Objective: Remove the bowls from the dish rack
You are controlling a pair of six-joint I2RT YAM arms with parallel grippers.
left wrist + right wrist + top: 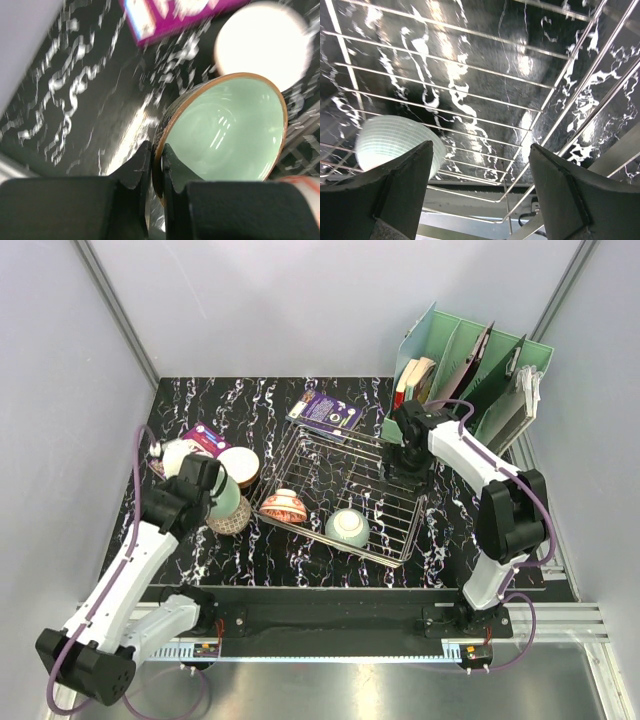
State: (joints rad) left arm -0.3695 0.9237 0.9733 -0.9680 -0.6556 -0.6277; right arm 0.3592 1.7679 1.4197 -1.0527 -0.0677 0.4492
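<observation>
Progress check: two of four bowls are out of the dish rack (pixel 335 468), so by my reckoning you are at the halfway mark. White bowl (pixel 178 455) stands on the table (pixel 300 562) left of the rack, near a purple box (pixel 170 15). The second, the green-lined bowl (pixel 225 130) with a dark patterned outside, is just beside the rack's left end and tilted. Your left hand (pixel 157 152) is pinched nearly closed on its brown rim, one finger inside and one outside. Whether the bowl's foot touches the table, I cannot tell. Left to do: two bowls in the rack. Floral bowl (pixel 283 505) sits at the left end; pale ribbed bowl (pixel 347 528) sits near the front wall, around mid-length. Your right hand (pixel 480 147) hangs over the rack's far right part, fingers spread wide, holding nothing. In its wrist view the pale ribbed bowl lies off to the side of one finger, apart from it and not between the fingers; only bare wire and table show in the gap. Judgement: you need to set down the green-lined bowl, then bring the right hand across and down to the pale ribbed bowl's rim. The floral bowl looks nearer to your left arm.
</observation>
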